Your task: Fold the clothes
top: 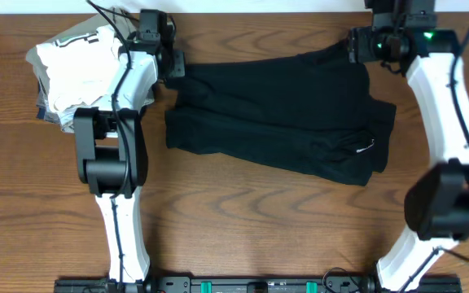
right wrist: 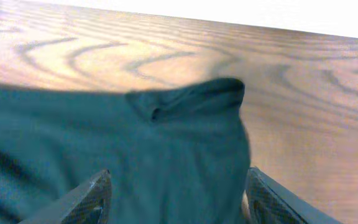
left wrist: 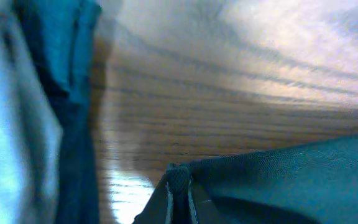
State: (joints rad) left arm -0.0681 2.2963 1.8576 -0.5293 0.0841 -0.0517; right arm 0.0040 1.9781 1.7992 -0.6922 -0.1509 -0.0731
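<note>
- Wooden surface (top: pixel 243 232) carries the black clothes (top: pixel 283 114), spread out (white logo (top: pixel 365 147) near the right end).
- Right jaws gape wide at the far right corner, fabric below them.
- Left jaws at the far left corner; grip unclear.

- The overhead view is bright, even and sharp; the black garment (top: pixel 275 106) swallows fold detail, and shadows on the table (top: pixel 243 228) are soft.
- The left wrist view is blurred throughout, with pale glare on the wood.
- The right wrist view is clearer and blue-tinted, and its far edge is washed out white.
</note>
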